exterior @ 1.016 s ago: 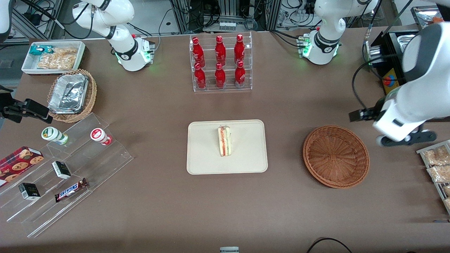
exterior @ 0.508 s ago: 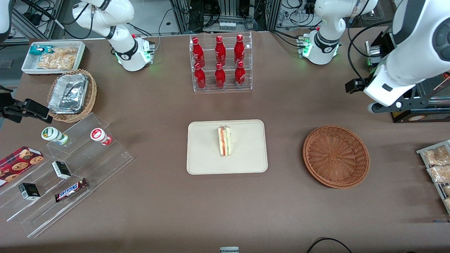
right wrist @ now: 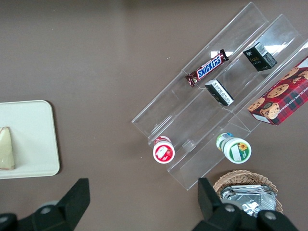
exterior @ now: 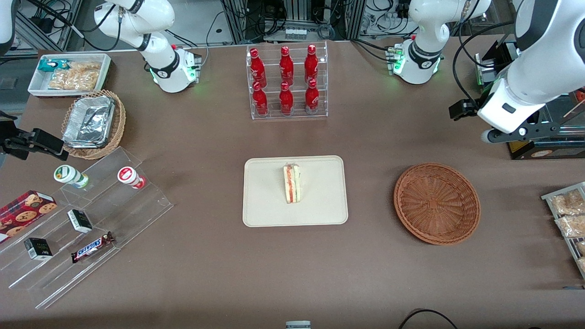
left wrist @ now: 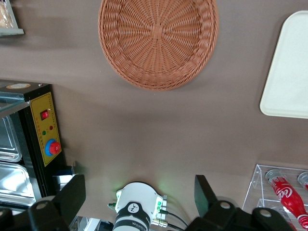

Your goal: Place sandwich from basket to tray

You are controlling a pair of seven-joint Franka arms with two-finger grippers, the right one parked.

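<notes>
The sandwich [exterior: 292,183], a pale wedge with red and green layers, lies on the cream tray [exterior: 320,205] in the middle of the table. The right wrist view shows part of the sandwich [right wrist: 6,149] on the tray [right wrist: 33,144]. Nothing is in the reddish-brown wicker basket [exterior: 436,203], which sits toward the working arm's end. My left gripper [exterior: 516,132] hangs high above the table, farther from the front camera than the basket. In the left wrist view the gripper [left wrist: 139,190] is open with nothing between its fingers, and the basket [left wrist: 158,38] and a corner of the tray [left wrist: 291,72] show.
A clear rack of red bottles [exterior: 287,82] stands farther from the camera than the tray. A black and yellow control box [left wrist: 45,130] sits under the gripper's side. Snack packets [exterior: 566,214] lie near the basket. A stepped acrylic shelf [exterior: 87,219] and a foil-tray basket [exterior: 93,123] are toward the parked arm's end.
My left arm has lifted and drawn away from the front camera, from beside the basket to above the control box. The sandwich, tray and basket have not moved.
</notes>
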